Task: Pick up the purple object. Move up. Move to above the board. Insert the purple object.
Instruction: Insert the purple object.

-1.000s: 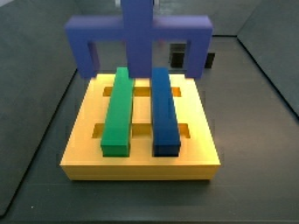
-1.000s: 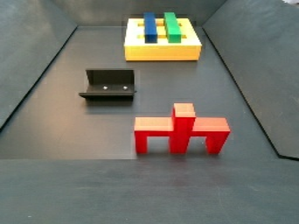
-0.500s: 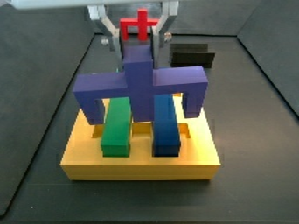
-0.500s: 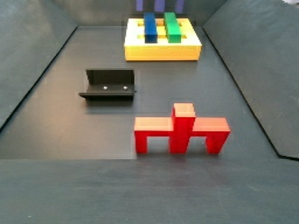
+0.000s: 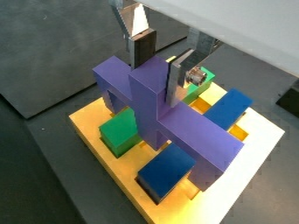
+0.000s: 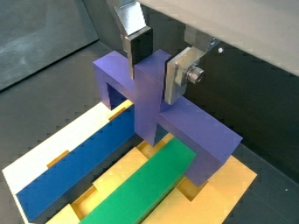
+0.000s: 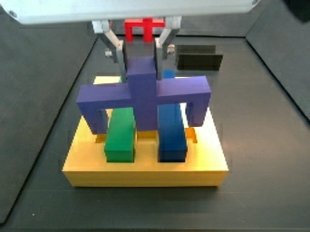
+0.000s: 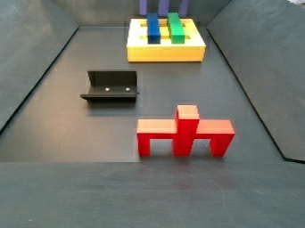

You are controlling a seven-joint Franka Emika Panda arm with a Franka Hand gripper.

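Purple object (image 7: 143, 93), matte crossbar-shaped, clamped in gripper (image 7: 140, 52) jaws above board (image 7: 145, 161).

Purple object (image 7: 145, 91) (upright) over board (image 7: 145, 161)

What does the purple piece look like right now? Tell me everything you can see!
The purple object is a matte purple-blue blocky piece: a wide crossbar, two short legs pointing down and a central stem pointing up. The gripper is shut on that stem, its silver fingers pressing both sides. The piece stands upright over the yellow board, its crossbar spanning the green bar and blue bar. Whether its legs touch the board cannot be told.
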